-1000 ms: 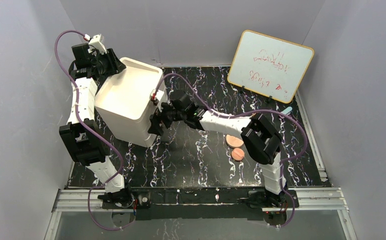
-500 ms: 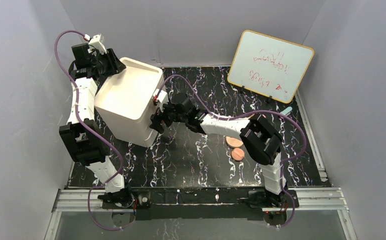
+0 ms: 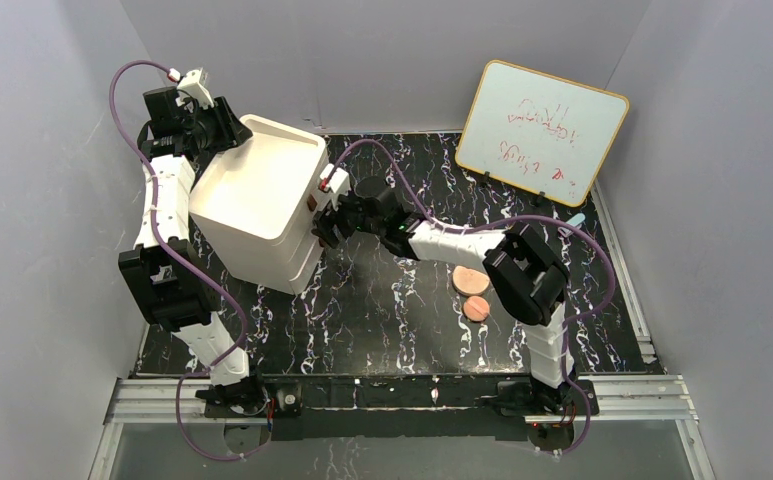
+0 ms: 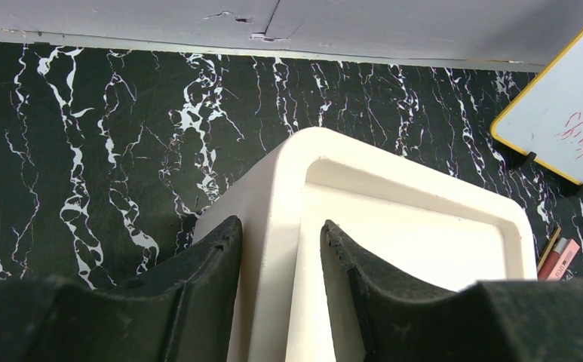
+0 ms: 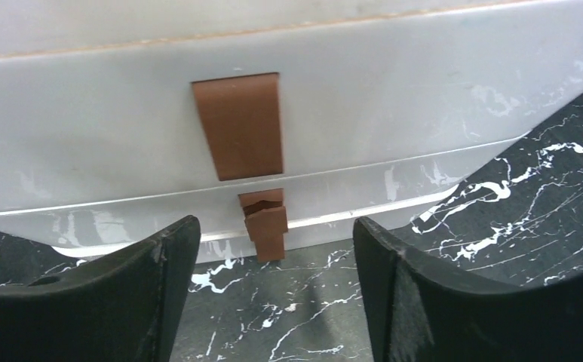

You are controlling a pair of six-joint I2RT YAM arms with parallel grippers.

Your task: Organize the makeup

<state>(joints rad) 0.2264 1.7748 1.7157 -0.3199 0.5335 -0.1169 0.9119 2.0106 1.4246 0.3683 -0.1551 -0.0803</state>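
Note:
Two flat copper-pink discs lie on the table by my right arm's elbow, the larger disc (image 3: 470,281) behind the smaller disc (image 3: 476,309). Two slim pink and brown sticks (image 4: 557,254) lie right of the white drawer box (image 3: 262,200). The square compact is out of view. My left gripper (image 3: 220,128) is shut on the box's far rim (image 4: 282,226), one finger on each side of the wall. My right gripper (image 3: 324,222) is open and empty, facing the box's front. Its fingers (image 5: 160,286) stand on either side of the lower brown knob (image 5: 265,226), apart from it.
An upper brown knob (image 5: 239,136) sits on the drawer front above. A whiteboard (image 3: 542,130) leans at the back right, with a small light-blue cylinder (image 3: 574,218) near its foot. Grey walls close in the black marbled table (image 3: 382,320) on three sides.
My right gripper has risen and moved a little right along the box's front, from its lower edge up toward the knobs. The left arm and the box have not moved.

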